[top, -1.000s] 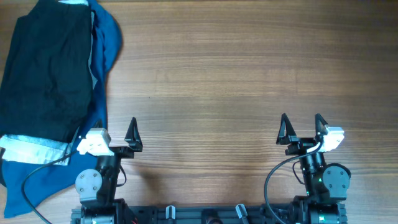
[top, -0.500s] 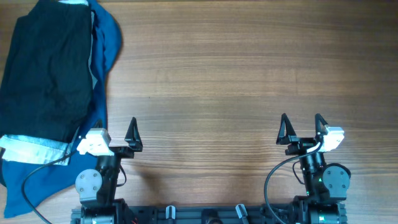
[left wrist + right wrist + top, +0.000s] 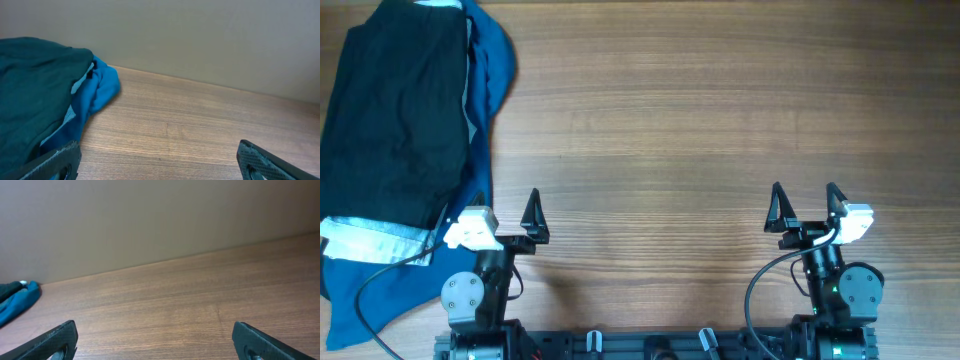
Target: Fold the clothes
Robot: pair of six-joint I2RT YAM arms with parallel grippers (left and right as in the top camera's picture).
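The black shorts [image 3: 395, 115] lie folded on top of a pile at the table's far left, and they show as a dark mass in the left wrist view [image 3: 30, 95]. My left gripper [image 3: 505, 212] is open and empty near the front edge, just right of the pile; its fingertips show in the left wrist view [image 3: 160, 162]. My right gripper [image 3: 805, 205] is open and empty at the front right, far from the shorts; its fingertips show in the right wrist view [image 3: 155, 340].
A deep-blue garment [image 3: 495, 60] lies under the black shorts and spreads to the front left [image 3: 380, 290]. A pale-blue denim edge [image 3: 370, 240] peeks out below the shorts. A black cable [image 3: 380, 262] crosses the blue cloth. The wooden table [image 3: 700, 120] stretches to the right.
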